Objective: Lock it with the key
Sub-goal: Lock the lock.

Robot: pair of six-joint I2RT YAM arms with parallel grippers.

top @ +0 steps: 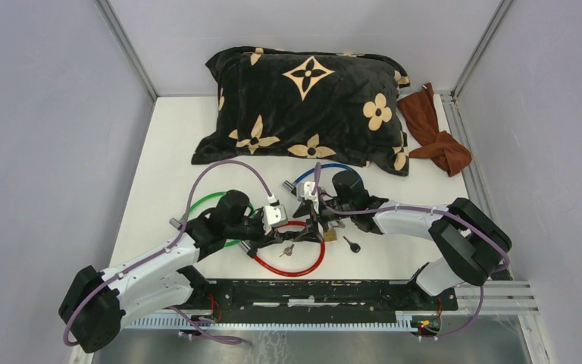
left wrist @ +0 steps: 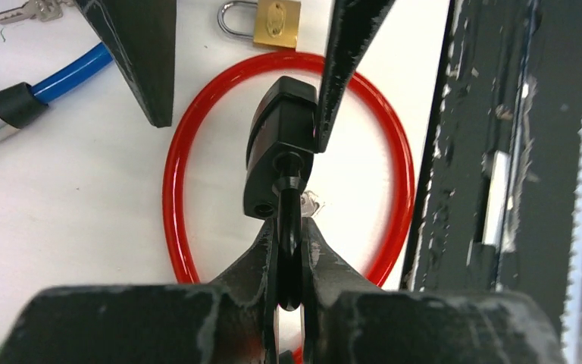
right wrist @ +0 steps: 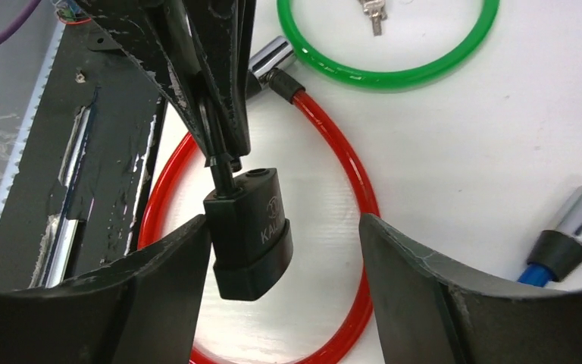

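Observation:
The black lock body (right wrist: 250, 227) of a padlock hangs above the table, inside the red loop (left wrist: 178, 152). My left gripper (left wrist: 289, 254) is shut on the black shackle, and the shackle's leg goes into the lock body (left wrist: 276, 152). My right gripper (right wrist: 284, 235) is open around the lock body; its left finger (right wrist: 159, 296) touches the body's side, the right finger stands well clear. In the top view both grippers (top: 276, 239) (top: 314, 216) meet over the red loop (top: 292, 262).
A brass padlock (left wrist: 273, 21) and a loose black key (top: 351, 244) lie beside the red loop. Green cable (right wrist: 386, 68) and blue cable (left wrist: 68, 72) lie close by. A black flowered pillow (top: 303, 98) and a brown cloth (top: 432, 133) are at the back. A black rail (top: 311, 292) lines the near edge.

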